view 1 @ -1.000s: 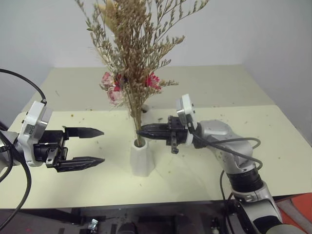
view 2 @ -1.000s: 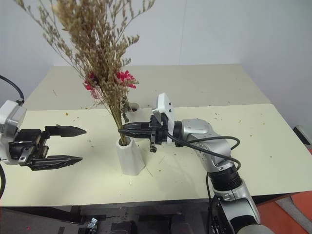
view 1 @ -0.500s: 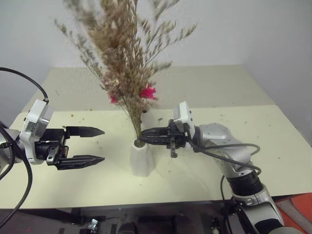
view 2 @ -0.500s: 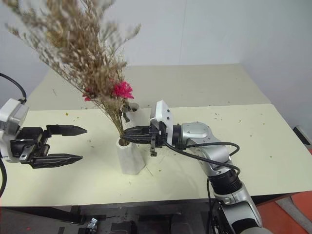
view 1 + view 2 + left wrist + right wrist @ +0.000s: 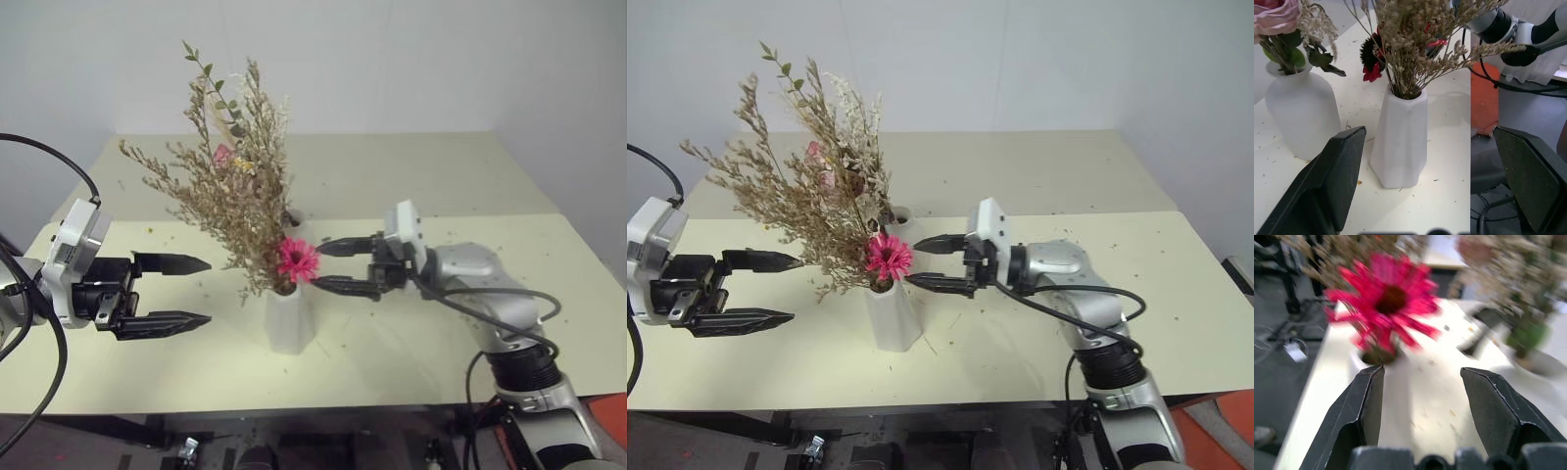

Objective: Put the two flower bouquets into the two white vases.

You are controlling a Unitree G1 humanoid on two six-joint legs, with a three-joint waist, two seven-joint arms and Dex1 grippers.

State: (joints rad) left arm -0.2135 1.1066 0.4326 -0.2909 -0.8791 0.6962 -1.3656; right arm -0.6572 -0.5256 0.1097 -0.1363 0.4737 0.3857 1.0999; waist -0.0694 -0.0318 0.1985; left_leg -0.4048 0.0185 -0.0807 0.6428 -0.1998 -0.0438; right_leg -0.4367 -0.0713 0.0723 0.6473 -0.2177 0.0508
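While your claws gape, both bouquets stand in vases.
Right claw sits spread beside the tan spray in the faceted vase; left claw waits apart, empty, above the bench.

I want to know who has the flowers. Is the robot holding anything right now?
No. Both the left gripper and right gripper are open and empty. The grassy bouquet stands in the faceted white vase.
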